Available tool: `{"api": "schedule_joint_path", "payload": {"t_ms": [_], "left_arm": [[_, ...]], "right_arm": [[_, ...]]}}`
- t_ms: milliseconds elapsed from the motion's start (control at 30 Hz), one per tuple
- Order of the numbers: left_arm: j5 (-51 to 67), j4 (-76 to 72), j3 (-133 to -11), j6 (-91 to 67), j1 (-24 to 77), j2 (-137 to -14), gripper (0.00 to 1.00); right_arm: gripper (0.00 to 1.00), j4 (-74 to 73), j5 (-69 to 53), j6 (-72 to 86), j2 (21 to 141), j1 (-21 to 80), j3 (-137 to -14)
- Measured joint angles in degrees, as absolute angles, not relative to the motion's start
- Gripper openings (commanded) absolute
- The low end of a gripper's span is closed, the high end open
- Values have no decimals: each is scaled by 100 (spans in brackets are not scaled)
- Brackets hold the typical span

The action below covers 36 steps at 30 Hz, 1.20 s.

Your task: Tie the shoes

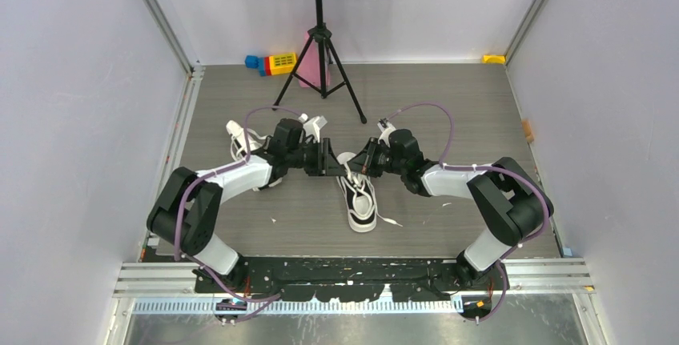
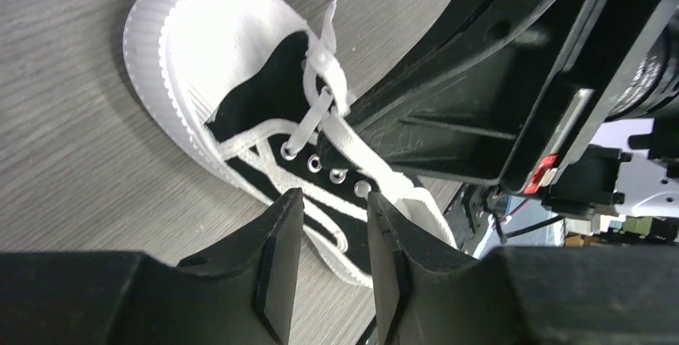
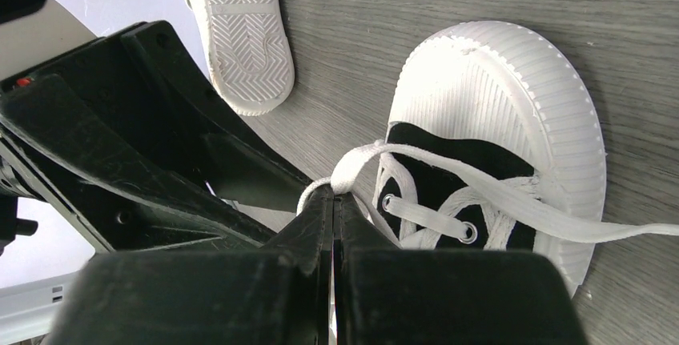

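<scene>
Just above the shoe (image 1: 358, 205), which lies flat on the surface (image 1: 448, 105), both sets of fingers are found together over its laced part. A loop of the lace (image 3: 356, 161) is pinched between the right fingers (image 3: 316, 217), which are pressed fully together. The left fingers (image 2: 280, 241) are held just beside them with a narrow gap, and no lace can be seen caught in it.

For this step to be done well, it is judged that the other strand should be taken close to the eyelets (image 2: 314, 162). Both pulls should be made low and even, so that the shoe is not dragged or lifted.

No container is seen, and the inside of the shoe can be made out. Left of the shoe and farther back, a second shoe (image 3: 244, 33) is tipped over, its sole shown. Well beyond the shoe, a stand (image 1: 320, 49) and coloured blocks (image 1: 272, 62) are set by the back wall.
</scene>
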State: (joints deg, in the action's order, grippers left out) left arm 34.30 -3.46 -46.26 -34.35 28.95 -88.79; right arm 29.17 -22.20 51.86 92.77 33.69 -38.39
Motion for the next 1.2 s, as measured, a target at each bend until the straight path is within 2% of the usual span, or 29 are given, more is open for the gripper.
{"api": "schedule_joint_path", "payload": {"t_ms": [500, 800, 867, 1067, 1133, 1167, 1200], "left_arm": [[3468, -1262, -4580, -3911, 3037, -9480, 38], [3653, -2169, -4259, -4377, 3037, -9535, 48], [3745, -2362, -4226, -4497, 3037, -9572, 40], [3909, -2724, -4224, -4772, 3046, -9776, 1], [3905, -2797, -4224, -4834, 3055, -9859, 0], [3907, -2832, -4224, -4877, 3059, -9887, 0], [3905, -2858, -4222, -4904, 3059, -9900, 0]], "right_arm": [[0, 2941, -2169, 5275, 9277, 3345, -3839], [0, 2954, -2106, 5293, 9277, 3330, -3839], [0, 2954, -2080, 5293, 9277, 3328, -3839], [0, 2958, -2029, 5336, 9277, 3326, -3833], [0, 2961, -2023, 5363, 9275, 3326, -3826], [3, 2961, -2008, 5374, 9275, 3326, -3824], [9, 2961, -1994, 5378, 9275, 3326, -3820]]}}
